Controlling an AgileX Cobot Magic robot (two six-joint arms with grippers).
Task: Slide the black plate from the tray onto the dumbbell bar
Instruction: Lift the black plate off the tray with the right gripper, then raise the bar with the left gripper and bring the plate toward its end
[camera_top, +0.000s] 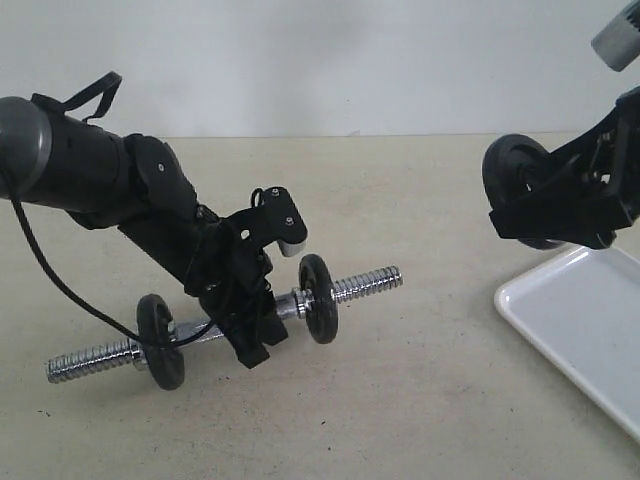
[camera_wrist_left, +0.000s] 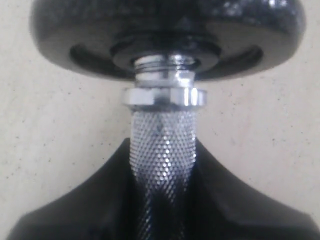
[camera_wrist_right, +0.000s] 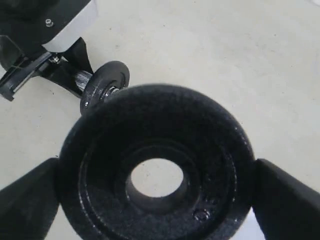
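Beige desk (camera_top: 420, 420), white wall (camera_top: 350, 60) behind. Right fingers (camera_wrist_right: 287, 200) clamp the black plate (camera_wrist_right: 160, 115) by its rim, one on each side. The plate hangs in the air over the edge of the tray (camera_top: 590, 320), well apart from the bar. Left fingers (camera_wrist_left: 240, 210) grip the dumbbell bar (camera_top: 365, 283) on its knurled middle, between two black discs (camera_top: 318, 298) already on it.
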